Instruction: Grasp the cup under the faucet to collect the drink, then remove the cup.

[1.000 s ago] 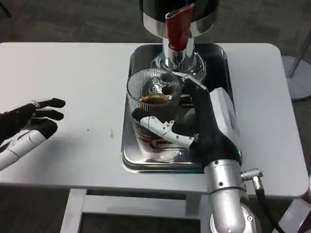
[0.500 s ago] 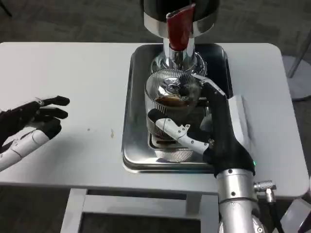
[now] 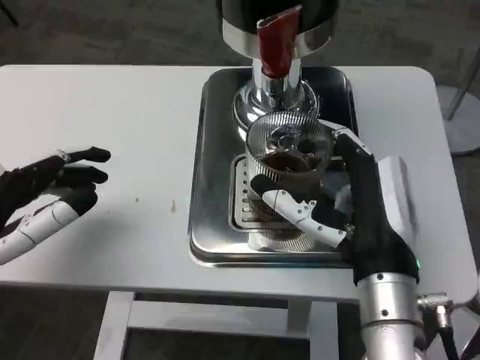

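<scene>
The left hand [image 3: 49, 191] hangs open, fingers apart, above the white table [image 3: 135, 112], about where it was a second ago. Above the steel tray [image 3: 214, 232], the ribbed clear cup [image 3: 289, 176] with brown drink has shifted right, now held in front of the red-handled faucet [image 3: 276, 49]. The right hand [image 3: 341, 206], wrapped around the cup, has moved right with it.

The cup [image 3: 289, 161] was clear ribbed glass, upright, with a little dark brown drink in its bottom. It stood over the metal tray [image 3: 214, 180], just in front of the faucet [image 3: 274, 79], a chrome spout under a red handle [image 3: 276, 43]. The right robot hand [image 3: 352, 210] gripped the cup from the right, fingers wrapped around its side.
</scene>
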`<move>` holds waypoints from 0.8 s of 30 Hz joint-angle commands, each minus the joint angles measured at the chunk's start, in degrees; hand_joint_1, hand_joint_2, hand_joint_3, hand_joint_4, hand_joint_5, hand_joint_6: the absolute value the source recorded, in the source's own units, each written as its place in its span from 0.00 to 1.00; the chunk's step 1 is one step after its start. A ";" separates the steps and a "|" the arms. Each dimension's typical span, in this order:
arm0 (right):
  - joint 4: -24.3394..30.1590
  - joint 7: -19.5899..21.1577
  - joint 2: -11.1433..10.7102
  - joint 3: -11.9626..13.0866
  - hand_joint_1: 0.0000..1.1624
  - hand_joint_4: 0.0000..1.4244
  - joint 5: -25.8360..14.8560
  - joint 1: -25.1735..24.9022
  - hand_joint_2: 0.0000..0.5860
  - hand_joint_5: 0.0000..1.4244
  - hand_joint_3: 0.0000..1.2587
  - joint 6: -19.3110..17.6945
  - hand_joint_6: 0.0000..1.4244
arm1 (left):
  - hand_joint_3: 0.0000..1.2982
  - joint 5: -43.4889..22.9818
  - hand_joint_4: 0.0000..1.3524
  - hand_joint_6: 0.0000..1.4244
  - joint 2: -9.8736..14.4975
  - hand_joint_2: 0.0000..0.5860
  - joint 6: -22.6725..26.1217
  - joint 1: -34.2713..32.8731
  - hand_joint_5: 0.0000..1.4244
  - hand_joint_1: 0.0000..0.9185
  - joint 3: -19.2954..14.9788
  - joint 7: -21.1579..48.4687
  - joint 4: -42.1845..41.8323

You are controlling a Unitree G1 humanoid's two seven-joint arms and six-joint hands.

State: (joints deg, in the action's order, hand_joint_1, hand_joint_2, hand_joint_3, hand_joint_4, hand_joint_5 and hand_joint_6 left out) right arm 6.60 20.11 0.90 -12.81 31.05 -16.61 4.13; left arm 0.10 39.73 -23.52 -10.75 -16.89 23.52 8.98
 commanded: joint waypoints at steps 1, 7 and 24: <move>3.17 -0.90 -0.60 0.17 0.65 0.70 0.00 1.67 0.39 0.84 0.69 -1.41 1.00 | 0.21 -0.70 0.25 0.23 0.88 0.16 0.39 0.88 0.24 0.00 -0.36 0.59 -0.31; 6.24 -3.22 -1.89 1.11 0.67 0.73 -0.34 3.45 0.38 0.87 0.73 -1.02 1.00 | 0.21 -0.71 0.25 0.23 1.05 0.16 0.16 0.35 0.24 0.00 -0.22 0.78 -0.14; 16.34 -8.67 -5.00 4.42 0.69 0.77 -2.07 9.96 0.36 0.95 0.77 -2.24 1.00 | 0.21 -0.85 0.22 0.22 0.46 0.14 -0.25 -2.38 0.23 0.00 1.64 2.42 -2.13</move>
State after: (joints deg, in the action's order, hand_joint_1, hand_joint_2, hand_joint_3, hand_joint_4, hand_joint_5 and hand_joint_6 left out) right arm 19.64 11.90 -3.96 -8.65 29.81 -7.59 4.16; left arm 0.05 39.75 -23.50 -13.35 -16.09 24.90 8.01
